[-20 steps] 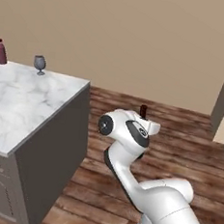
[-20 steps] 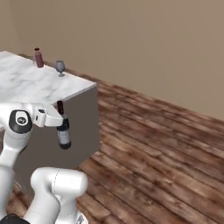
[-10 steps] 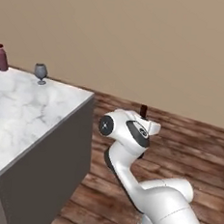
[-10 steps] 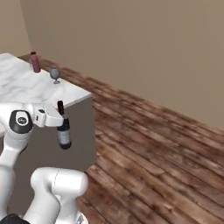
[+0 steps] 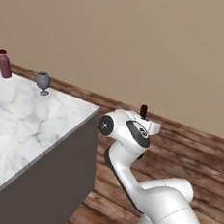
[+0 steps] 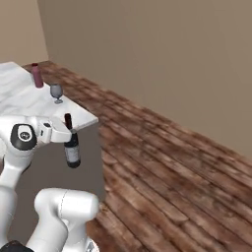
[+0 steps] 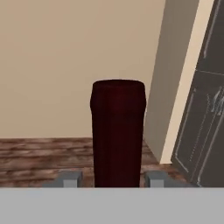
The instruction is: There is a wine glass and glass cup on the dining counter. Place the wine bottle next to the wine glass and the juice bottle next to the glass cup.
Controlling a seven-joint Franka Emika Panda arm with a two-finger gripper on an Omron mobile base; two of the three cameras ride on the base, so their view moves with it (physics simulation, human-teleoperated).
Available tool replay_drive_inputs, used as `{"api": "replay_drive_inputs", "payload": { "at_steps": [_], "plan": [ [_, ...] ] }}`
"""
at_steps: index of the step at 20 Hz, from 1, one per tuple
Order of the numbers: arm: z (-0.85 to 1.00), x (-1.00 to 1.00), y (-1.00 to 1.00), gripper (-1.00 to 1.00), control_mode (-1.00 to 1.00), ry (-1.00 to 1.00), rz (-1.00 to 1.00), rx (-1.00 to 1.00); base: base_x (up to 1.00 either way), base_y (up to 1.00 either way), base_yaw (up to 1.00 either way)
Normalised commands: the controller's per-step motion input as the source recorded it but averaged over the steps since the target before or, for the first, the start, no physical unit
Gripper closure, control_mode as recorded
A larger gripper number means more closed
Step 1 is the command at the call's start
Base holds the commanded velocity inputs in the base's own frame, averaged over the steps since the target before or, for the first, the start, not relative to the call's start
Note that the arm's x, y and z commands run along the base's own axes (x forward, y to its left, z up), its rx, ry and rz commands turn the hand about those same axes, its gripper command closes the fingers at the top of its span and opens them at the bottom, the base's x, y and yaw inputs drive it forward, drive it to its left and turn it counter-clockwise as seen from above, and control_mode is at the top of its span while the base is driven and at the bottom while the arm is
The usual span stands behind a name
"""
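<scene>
My gripper point(image 6: 66, 134) is shut on the neck of the wine bottle point(image 6: 72, 148), a slim near-black bottle that hangs upright just off the corner of the dining counter point(image 6: 19, 101). In the hand view its dark reddish top point(image 7: 117, 131) stands between my fingertips point(image 7: 112, 177). From the left, that top point(image 5: 143, 110) pokes up behind my hand. The wine glass point(image 5: 42, 82) point(image 6: 57, 92) stands near the counter's far edge. The juice bottle point(image 5: 4, 65) point(image 6: 36, 75) is a short way beyond it. The glass cup shows faintly beside the juice bottle.
The marble top point(image 5: 25, 125) ends in a corner point(image 5: 97, 113) close to my arm, with dark grey sides below. Wooden floor point(image 6: 172, 172) stretches to the right up to a beige wall. Dark cabinet panels point(image 7: 205, 113) stand at the right of the hand view.
The whole picture has shifted as the base moves; the counter, glass and juice bottle slide across both base views. The wine bottle stays in my grip.
</scene>
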Motion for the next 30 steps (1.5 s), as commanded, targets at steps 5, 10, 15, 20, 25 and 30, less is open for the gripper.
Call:
{"api": "replay_drive_inputs", "payload": {
  "at_steps": [5,10,15,20,25,30],
  "plan": [
    [0.0,0.0,0.0,1.0,1.0,0.0,0.0,0.0,0.79,-0.11,0.24],
    [0.0,0.0,0.0,1.0,1.0,0.0,0.0,0.0,0.69,-0.11,0.38],
    [0.0,0.0,0.0,1.0,1.0,0.0,0.0,0.0,0.43,-0.02,0.7],
    [0.0,0.0,0.0,1.0,1.0,0.0,0.0,0.0,0.24,-0.01,0.83],
    [0.0,0.0,0.0,1.0,1.0,0.0,0.0,0.0,0.26,-0.24,0.5],
    [0.0,0.0,0.0,1.0,1.0,0.0,0.0,0.0,0.31,-0.44,0.24]
  ]
}}
